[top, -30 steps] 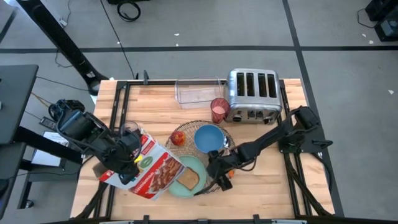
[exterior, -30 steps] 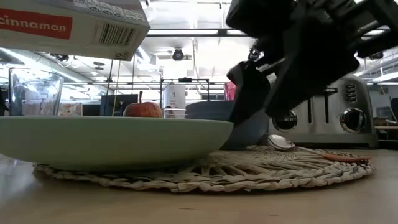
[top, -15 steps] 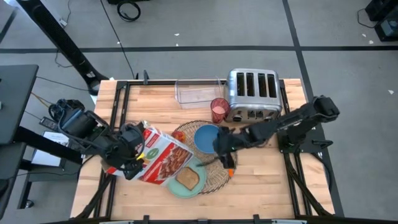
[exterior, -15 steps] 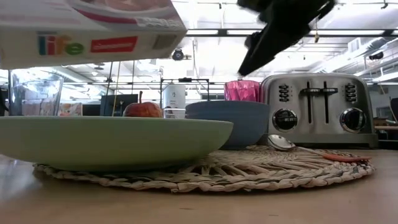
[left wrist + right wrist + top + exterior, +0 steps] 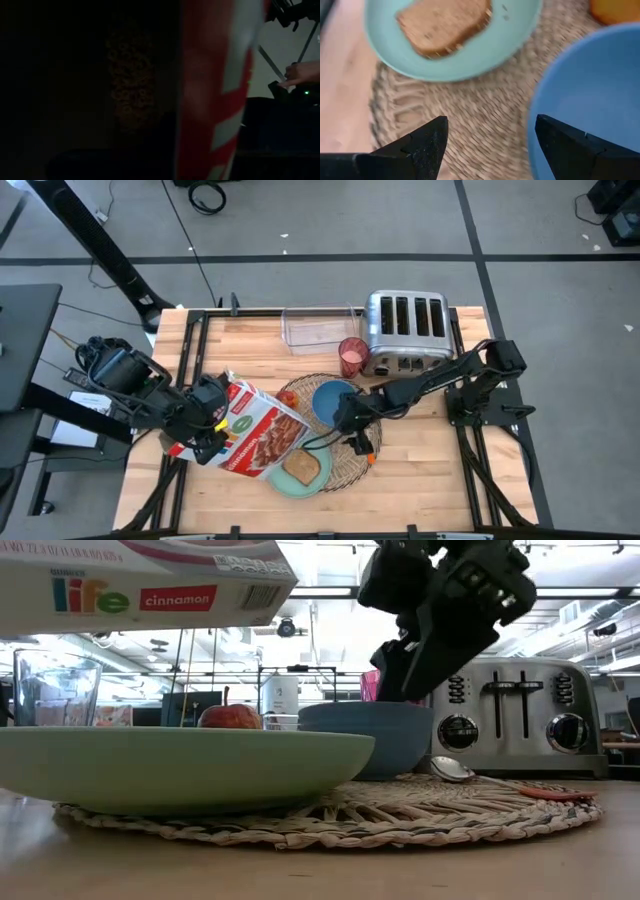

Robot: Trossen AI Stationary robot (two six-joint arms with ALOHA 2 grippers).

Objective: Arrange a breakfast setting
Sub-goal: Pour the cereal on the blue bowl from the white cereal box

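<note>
Most of the setting is already lying together on the placemat (image 5: 330,442) near the middle of the tabletop's front half: the bowl (image 5: 330,400) is sitting at the mat's back, the plate (image 5: 303,470) with the toast (image 5: 303,467) is overhanging its front-left edge, the apple (image 5: 287,401) is resting at its back-left edge, and the spoon (image 5: 500,783) is lying along its right side. The cup (image 5: 352,357) is standing off the mat, just to the left of the toaster (image 5: 405,330) toward the back of the tabletop, so it probably remains to be brought in.

The right gripper (image 5: 490,145) is hanging with fingers wide and empty over the mat, at the bowl's front-right rim. The left gripper (image 5: 205,420) is holding a cereal box (image 5: 255,438) tilted above the front-left of the tabletop, its bottom end pointing toward the bowl.
</note>
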